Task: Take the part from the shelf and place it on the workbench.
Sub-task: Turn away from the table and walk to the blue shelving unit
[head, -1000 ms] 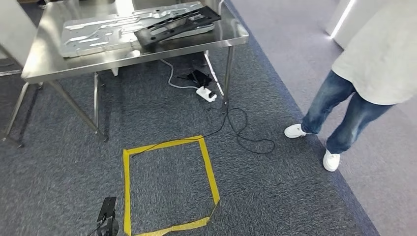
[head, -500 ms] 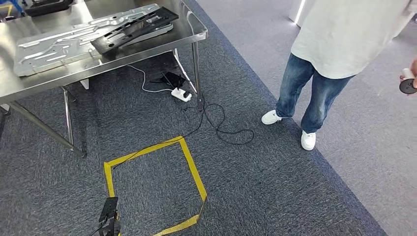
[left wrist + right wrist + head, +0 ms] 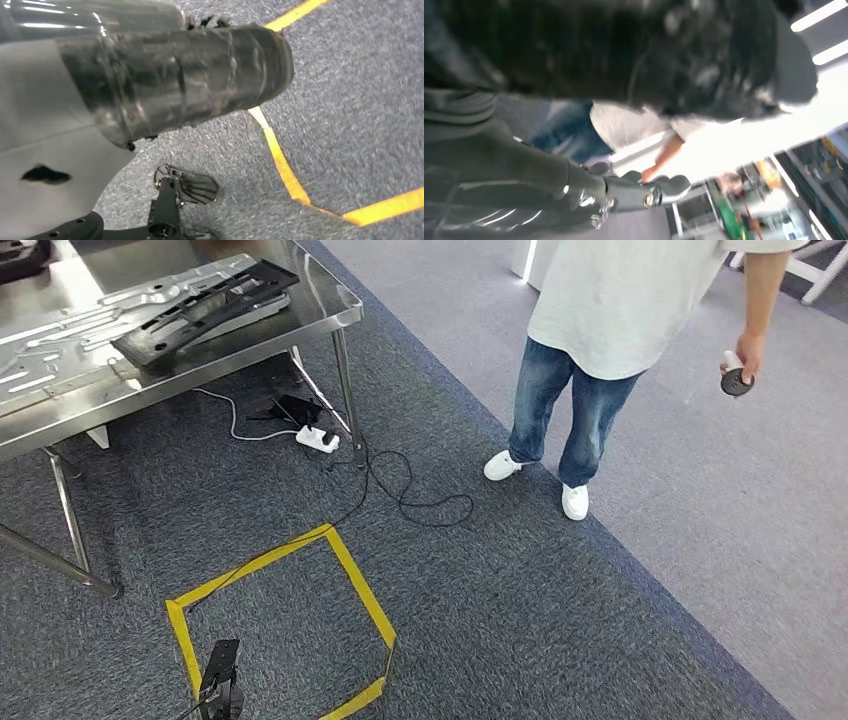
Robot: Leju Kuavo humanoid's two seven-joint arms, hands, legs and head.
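A black slotted part lies tilted on a large silver metal plate on the steel workbench at the far left of the head view. In the left wrist view my left hand hangs over the grey carpet. Its dark fingers are stretched out and it holds nothing. In the blurred right wrist view my right hand shows dark fingers, with a grey thumb apart from them. Nothing lies between them.
A person in jeans and a light shirt stands at the right, a dark controller in one hand. A yellow tape square marks the carpet ahead. A white power strip and a looped cable lie by the table leg.
The whole picture has shifted: the camera has swung to the right. The workbench now sits further left and the person nearer the middle. The things on the bench have not moved.
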